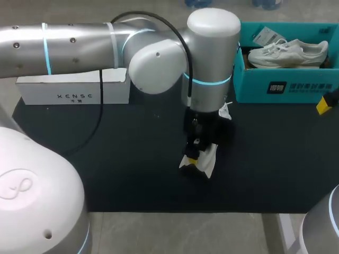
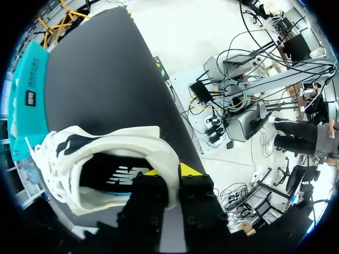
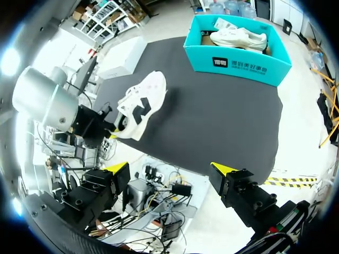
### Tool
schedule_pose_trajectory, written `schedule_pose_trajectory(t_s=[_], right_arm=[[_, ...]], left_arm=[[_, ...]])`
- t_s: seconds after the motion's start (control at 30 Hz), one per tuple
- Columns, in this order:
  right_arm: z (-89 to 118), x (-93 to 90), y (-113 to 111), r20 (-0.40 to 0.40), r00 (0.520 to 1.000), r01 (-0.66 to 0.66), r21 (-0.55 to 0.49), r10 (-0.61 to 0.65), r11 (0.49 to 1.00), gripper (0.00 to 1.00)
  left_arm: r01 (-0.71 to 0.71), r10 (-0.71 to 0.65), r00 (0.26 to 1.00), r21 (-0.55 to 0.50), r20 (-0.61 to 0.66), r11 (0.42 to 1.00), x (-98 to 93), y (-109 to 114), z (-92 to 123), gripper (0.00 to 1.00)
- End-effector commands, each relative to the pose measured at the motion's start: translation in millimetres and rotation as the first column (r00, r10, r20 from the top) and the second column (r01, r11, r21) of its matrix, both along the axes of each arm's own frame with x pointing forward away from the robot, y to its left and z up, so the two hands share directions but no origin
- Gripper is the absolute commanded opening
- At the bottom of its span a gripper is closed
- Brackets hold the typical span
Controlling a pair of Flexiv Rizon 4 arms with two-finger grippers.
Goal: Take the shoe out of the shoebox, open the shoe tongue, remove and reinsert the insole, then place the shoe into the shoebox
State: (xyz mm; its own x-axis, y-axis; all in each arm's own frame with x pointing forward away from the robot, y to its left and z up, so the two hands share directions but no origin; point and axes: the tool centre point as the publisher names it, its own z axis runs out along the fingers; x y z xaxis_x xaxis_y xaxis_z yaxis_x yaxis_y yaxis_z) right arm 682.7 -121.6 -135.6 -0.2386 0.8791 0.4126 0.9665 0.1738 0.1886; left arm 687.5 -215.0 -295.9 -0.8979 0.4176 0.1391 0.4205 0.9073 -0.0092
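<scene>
Black mat (image 1: 132,159) covers the table, and near its middle the left gripper (image 2: 172,172) is clamped on the heel collar of a white mesh sneaker (image 2: 106,140), with one yellow tip inside the opening and the other outside. The dark insole (image 2: 106,172) lies flat inside the sneaker, so taking it out looks not yet done. I cannot tell whether the tongue is pulled open. The sneaker is held up above the mat, well apart from the teal cardboard shoebox (image 1: 286,87), where a second white sneaker (image 1: 288,53) rests. The right gripper (image 3: 169,169) hangs spread wide and empty off the mat's edge. By my reading only the first step is finished.
</scene>
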Motion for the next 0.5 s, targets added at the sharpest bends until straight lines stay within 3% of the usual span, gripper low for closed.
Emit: schedule_pose_trajectory(t_s=[0.03,0.2,0.5], right_arm=[[-0.2,1.6,0.2,-0.003,1.0,-0.001,-0.001,0.001,1.0,1.0],[-0.2,1.6,0.2,-0.003,1.0,-0.001,-0.001,0.001,1.0,1.0],[-0.2,1.6,0.2,-0.003,1.0,-0.001,-0.001,0.001,1.0,1.0]], left_arm=[[0.0,0.001,0.998,-0.02,0.07,1.0,-5.8,7.0,62.0,0.0],[0.003,0.001,0.993,-0.029,0.117,1.0,-7.6,3.4,84.0,0.0],[-0.028,0.03,0.994,-0.022,0.105,0.999,-4.7,1.1,83.4,0.0]])
